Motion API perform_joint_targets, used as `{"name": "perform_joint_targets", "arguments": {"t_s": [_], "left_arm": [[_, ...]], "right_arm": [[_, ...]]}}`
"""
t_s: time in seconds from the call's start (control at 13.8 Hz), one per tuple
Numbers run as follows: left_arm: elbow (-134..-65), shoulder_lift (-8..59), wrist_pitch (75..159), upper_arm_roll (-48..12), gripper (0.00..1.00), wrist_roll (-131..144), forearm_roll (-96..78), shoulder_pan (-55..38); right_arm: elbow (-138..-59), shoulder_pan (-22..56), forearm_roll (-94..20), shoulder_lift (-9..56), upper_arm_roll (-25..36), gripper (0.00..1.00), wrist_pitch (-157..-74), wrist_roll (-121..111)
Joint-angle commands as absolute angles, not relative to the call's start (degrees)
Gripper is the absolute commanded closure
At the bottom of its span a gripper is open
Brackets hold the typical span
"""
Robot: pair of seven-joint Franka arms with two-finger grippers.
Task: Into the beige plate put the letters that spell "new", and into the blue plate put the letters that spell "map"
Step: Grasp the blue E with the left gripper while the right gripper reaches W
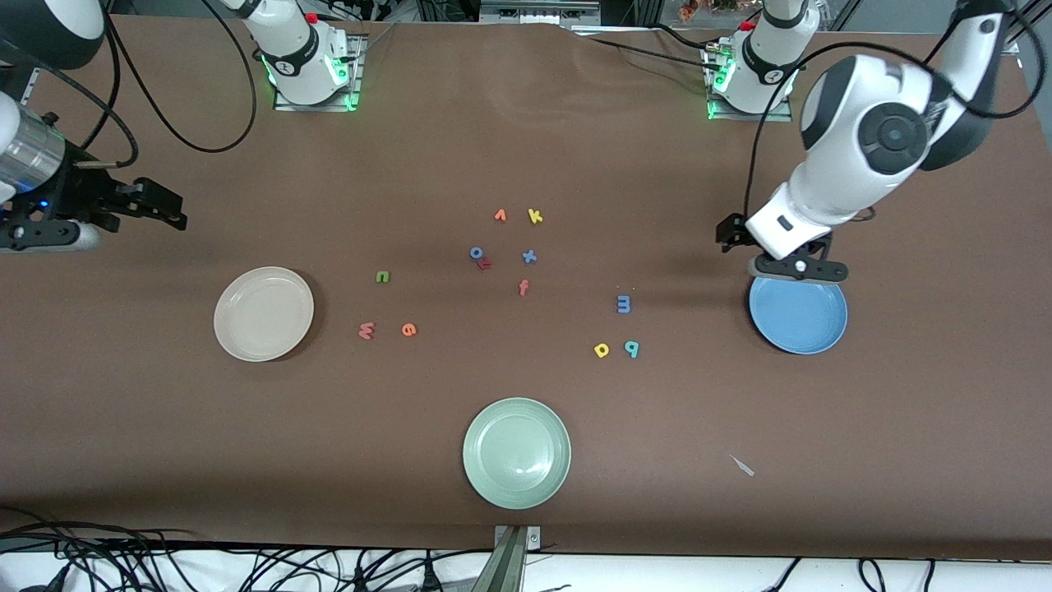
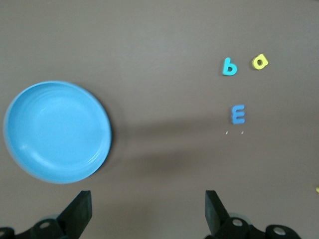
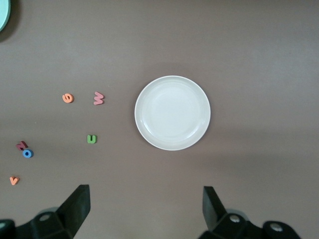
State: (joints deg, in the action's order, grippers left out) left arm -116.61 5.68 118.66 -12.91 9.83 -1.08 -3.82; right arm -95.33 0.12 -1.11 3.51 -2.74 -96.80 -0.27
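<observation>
The beige plate (image 1: 263,313) (image 3: 172,113) lies empty toward the right arm's end. Beside it lie the green n (image 1: 382,277) (image 3: 91,139), pinkish-red w (image 1: 366,330) (image 3: 98,98) and orange e (image 1: 408,330) (image 3: 68,98). The blue plate (image 1: 798,315) (image 2: 57,132) lies empty toward the left arm's end, with the blue m (image 1: 624,304) (image 2: 238,114), yellow a (image 1: 602,350) (image 2: 259,61) and teal p (image 1: 631,349) (image 2: 229,66) beside it. My left gripper (image 1: 799,271) (image 2: 148,214) hangs open over bare table by the blue plate. My right gripper (image 1: 160,207) (image 3: 147,211) hangs open over bare table by the beige plate.
A pale green plate (image 1: 516,452) sits near the front edge. At mid-table lie other letters: orange v (image 1: 500,215), yellow k (image 1: 535,216), blue o (image 1: 476,252), blue x (image 1: 529,256), red f (image 1: 523,287). A small pale scrap (image 1: 742,465) lies nearer the front camera than the blue plate.
</observation>
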Motion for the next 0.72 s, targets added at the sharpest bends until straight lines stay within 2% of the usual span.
{"name": "perform_joint_targets", "arguments": {"t_s": [0.0,0.36,0.65], "left_arm": [[-117.16,10.97,126.01,-12.66,0.0,10.28,-4.9,-7.19],[-116.98,20.64,138.41,-12.31,0.0,13.53,-8.7,-14.04],[-116.63,26.09,143.43,-9.68,0.0,15.29,-8.09,-18.88]], "right_arm": [[-95.27,2.98,-1.5,5.97,-2.72,0.0,-98.7,-0.09],[-93.78,9.4,-0.79,16.85,-2.72,0.0,-100.63,-0.09],[-95.09,11.51,-1.14,24.15,-2.64,0.0,-110.72,4.54]]}}
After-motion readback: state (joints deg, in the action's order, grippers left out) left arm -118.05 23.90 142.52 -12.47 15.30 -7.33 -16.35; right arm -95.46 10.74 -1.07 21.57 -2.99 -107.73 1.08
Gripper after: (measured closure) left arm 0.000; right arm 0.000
